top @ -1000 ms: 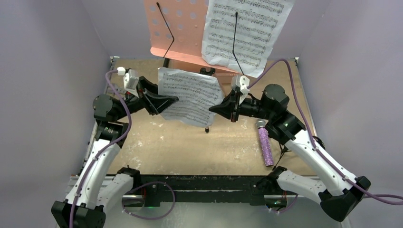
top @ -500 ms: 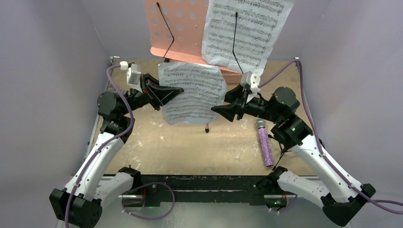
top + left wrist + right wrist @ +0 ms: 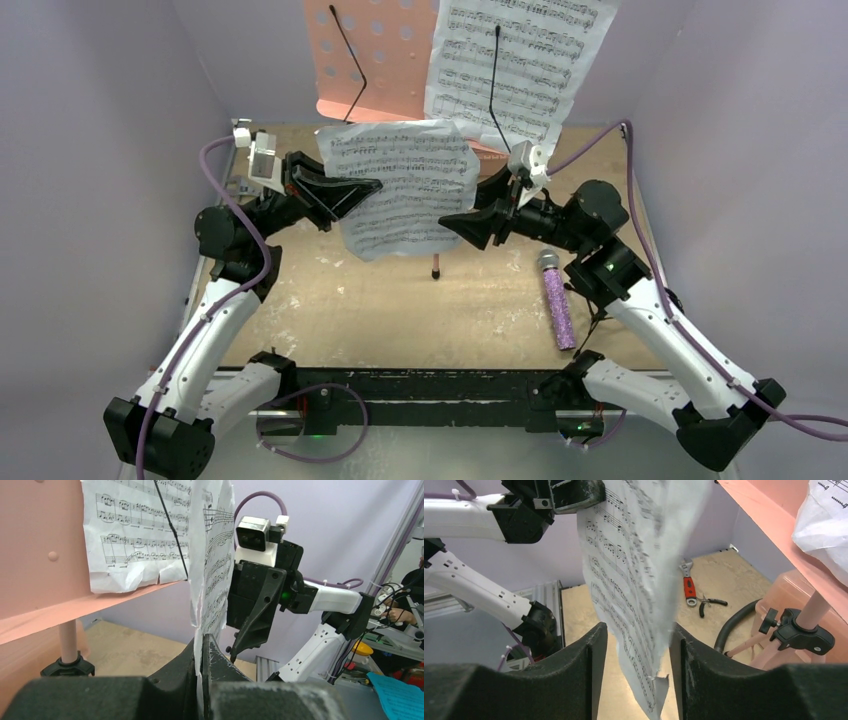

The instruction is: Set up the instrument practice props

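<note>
Table (image 3: 330, 320): two sheets, mounted page (image 3: 520, 60) on stand (image 3: 375, 60), loose page (image 3: 405, 190) pinched in left claw (image 3: 372, 188) (right claw (image 3: 445, 218) gaping around it).

Pink perforated stand (image 3: 385, 50); seemingly glittery purple microphone (image 3: 558, 310).

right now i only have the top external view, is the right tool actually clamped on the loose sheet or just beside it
observer: Not clamped. The right wrist view shows the right tool open, its fingers apart, with the loose sheet hanging in the gap.
operator: and the left tool
observer: The left wrist view shows the left tool pinched shut on the sheet's edge.
operator: anything behind the sheet i cant see
observer: Yes. A red-handled wrench and pliers lie on the table beyond it.
</note>
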